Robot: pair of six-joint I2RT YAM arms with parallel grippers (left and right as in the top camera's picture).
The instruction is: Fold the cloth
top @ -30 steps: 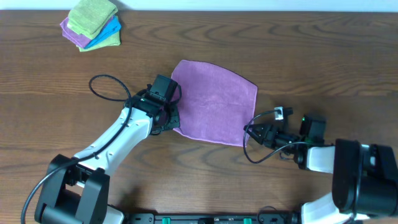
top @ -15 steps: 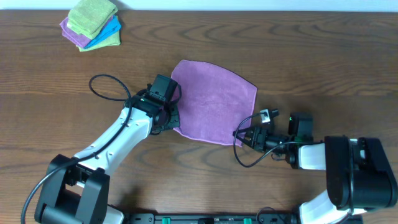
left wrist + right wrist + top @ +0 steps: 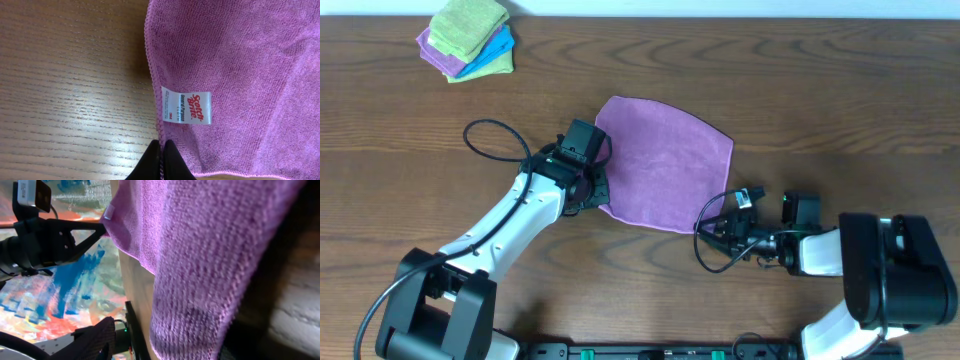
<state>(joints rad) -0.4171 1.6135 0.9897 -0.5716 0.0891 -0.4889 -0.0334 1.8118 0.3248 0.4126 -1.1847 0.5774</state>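
The lilac cloth [image 3: 665, 165] was spread unfolded, its edge pinched shut by the left gripper [image 3: 161, 159]; whether the right gripper [image 3: 710, 228] held the near corner could not be judged

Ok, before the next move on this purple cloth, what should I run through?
1. Left gripper pinching the cloth at its edge, near the white tag: ok, fingertips are shut on the hem.
2. Right gripper holding the near right corner: cannot tell. Cloth covers the middle of its wrist view, and how the jaws stand is unclear.
3. Cloth spread flat in one layer, no fold made yet: ok.
4. Nothing lying on top of the cloth: ok.
5. Stack of folded cloths at the far left, apart from the cloth and both arms: ok.
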